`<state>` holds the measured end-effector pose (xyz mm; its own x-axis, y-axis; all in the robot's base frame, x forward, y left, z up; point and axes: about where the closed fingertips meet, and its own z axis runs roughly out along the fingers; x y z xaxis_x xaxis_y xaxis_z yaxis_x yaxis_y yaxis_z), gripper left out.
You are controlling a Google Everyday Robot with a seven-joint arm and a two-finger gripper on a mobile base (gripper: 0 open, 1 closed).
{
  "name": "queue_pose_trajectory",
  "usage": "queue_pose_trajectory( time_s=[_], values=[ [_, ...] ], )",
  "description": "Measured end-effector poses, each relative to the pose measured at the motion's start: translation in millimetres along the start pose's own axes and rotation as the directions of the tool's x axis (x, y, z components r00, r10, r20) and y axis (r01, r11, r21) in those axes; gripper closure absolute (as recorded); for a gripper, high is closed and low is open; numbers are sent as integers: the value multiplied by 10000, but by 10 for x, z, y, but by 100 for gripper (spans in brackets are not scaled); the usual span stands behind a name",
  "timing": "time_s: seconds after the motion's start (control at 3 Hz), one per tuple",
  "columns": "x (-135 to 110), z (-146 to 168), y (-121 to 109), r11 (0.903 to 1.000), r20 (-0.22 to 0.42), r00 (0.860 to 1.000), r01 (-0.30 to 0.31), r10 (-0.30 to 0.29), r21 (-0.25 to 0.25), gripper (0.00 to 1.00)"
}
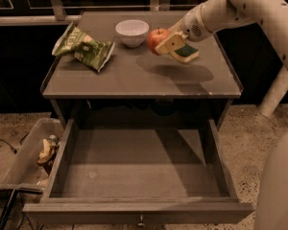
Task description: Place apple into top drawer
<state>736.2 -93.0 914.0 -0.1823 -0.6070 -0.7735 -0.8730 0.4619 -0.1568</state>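
Note:
The red apple (155,37) is at the back of the table top (134,75), just right of the white bowl (132,31). My gripper (161,43) reaches in from the upper right and is shut on the apple's right side, holding it slightly above the surface. One cream finger (168,44) lies across the apple's front. The top drawer (139,171) under the table is pulled fully open towards the camera, with nothing in it. Its brass knob (141,220) shows on the front panel.
A green and yellow sponge (187,52) lies just right of the gripper. A green crisp bag (84,47) lies at the table's left. A clear plastic bin (24,162) with litter stands on the floor left of the drawer. My white arm (240,4) spans the upper right.

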Motion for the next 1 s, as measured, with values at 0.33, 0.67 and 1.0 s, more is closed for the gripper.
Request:
queue_pose_trajectory(
  time_s=[0.33,0.67,1.0],
  values=[
    [32,-428,219,9990,-76,9990,447,-446,95,100],
    [167,-867,557,9967,-275,9966,779,-772,241,100],
    [540,-1171,1084,9984,-755,9955,571,-574,-52,100]
  ],
)
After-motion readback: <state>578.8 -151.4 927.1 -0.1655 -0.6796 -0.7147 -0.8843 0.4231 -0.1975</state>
